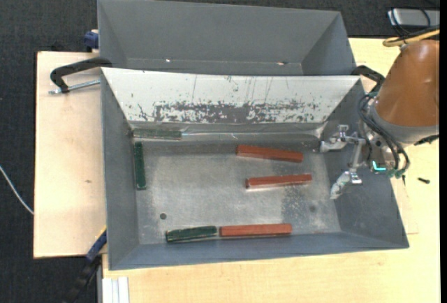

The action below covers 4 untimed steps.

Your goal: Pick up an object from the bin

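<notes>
My gripper (330, 168) hangs over the right end of the bin floor, open, its two fingers spread front to back with nothing between them. Just to its left lie two red bars: one (269, 153) nearer the back wall, and a second (279, 181) a little further forward, whose right end is closest to the fingers. Neither bar touches the gripper. A third red bar (256, 230) lies along the front wall, end to end with a dark green bar (191, 233).
Another green bar (140, 165) lies against the left wall, and one more (157, 134) sits in the back left corner. The arm with its orange cover comes in over the right rim. The bin walls slope steeply inward.
</notes>
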Motion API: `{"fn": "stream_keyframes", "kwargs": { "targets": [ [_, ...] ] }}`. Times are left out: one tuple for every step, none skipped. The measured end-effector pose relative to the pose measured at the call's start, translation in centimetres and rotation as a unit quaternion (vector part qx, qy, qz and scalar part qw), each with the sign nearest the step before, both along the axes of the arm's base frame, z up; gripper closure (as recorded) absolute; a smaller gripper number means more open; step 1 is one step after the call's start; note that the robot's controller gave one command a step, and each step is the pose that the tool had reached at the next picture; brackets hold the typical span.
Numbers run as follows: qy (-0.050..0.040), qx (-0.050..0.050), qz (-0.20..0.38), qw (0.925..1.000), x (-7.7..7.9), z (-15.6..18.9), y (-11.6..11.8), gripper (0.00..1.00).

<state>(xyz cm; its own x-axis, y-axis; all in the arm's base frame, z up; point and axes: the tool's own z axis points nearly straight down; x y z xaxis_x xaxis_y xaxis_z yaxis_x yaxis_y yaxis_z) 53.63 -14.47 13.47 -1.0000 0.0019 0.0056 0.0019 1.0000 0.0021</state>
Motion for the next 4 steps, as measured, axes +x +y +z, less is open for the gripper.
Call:
{"fn": "stream_keyframes", "kwargs": {
  "targets": [
    [-0.0026, -0.001, 0.001, 1.0, 0.1, 0.3, 0.1, 0.0],
    [-0.0025, 0.0, -0.037, 0.9993, -0.7, -6.0, 4.3, 1.0],
    [-0.0025, -0.001, -0.037, 0.9993, -0.7, -6.0, 4.3, 1.0],
    [-0.0076, -0.001, -0.036, 0.9993, -0.5, 9.5, 3.9, 1.0]
  ]
}}
